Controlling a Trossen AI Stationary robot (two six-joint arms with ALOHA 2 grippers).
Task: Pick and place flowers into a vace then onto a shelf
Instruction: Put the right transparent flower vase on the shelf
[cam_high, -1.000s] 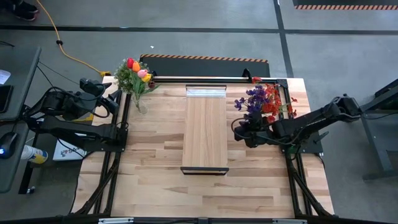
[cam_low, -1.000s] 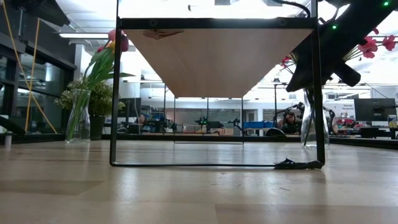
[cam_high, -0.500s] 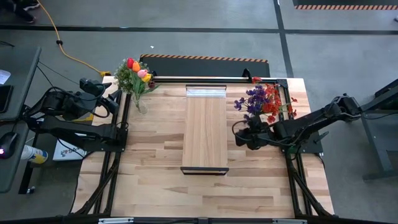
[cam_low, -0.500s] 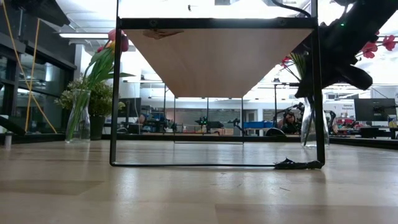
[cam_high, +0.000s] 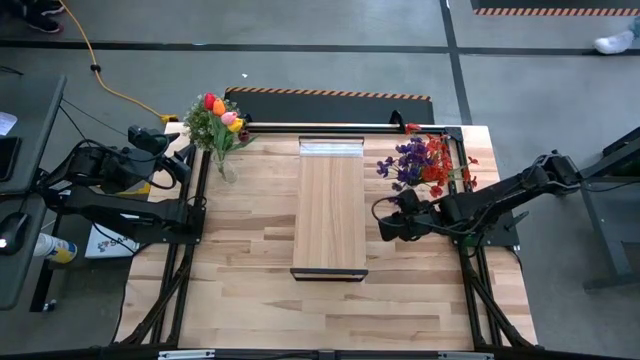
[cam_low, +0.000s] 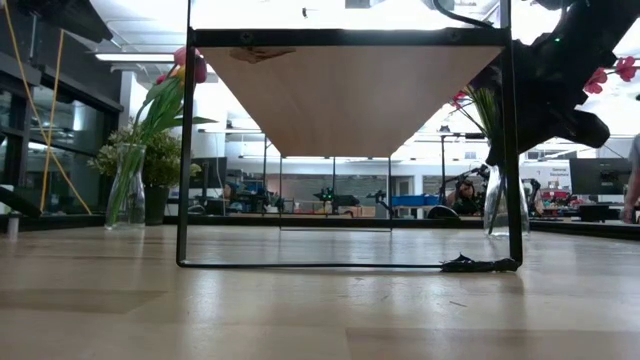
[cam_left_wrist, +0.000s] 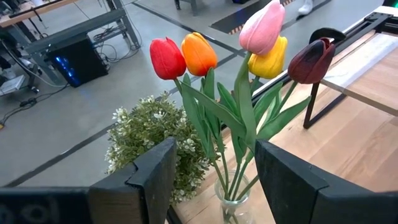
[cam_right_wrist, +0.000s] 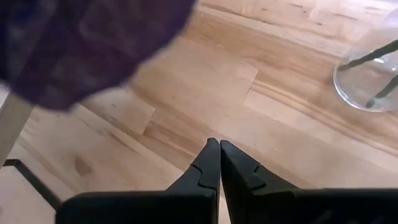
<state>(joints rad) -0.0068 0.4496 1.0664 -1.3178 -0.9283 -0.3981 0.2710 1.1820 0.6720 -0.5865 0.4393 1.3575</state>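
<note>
A glass vase (cam_high: 224, 166) with red, orange, pink, yellow and maroon tulips (cam_left_wrist: 249, 56) stands at the table's far left. My left gripper (cam_left_wrist: 214, 180) waits open just left of it, its fingers framing the vase from a distance. Purple and red flowers (cam_high: 420, 160) stand in a second glass vase (cam_right_wrist: 370, 68) at the far right. My right gripper (cam_right_wrist: 219, 149) is shut and empty, hovering over bare tabletop just near of that bunch (cam_high: 388, 228). The shelf (cam_high: 332, 210) sits in the table's middle, raised on a dark frame (cam_low: 350, 95).
A bushy pale-green potted plant (cam_left_wrist: 152, 137) stands beside the tulip vase. Dark frame rails (cam_high: 190, 230) run along both table sides. A small dark scrap (cam_low: 478, 264) lies by the shelf frame's leg. Bare plank tabletop (cam_high: 300, 310) lies near of the shelf.
My right gripper has drawn back a little toward the table's near edge, away from the purple and red flowers. The flowers and both vases stand as before.
</note>
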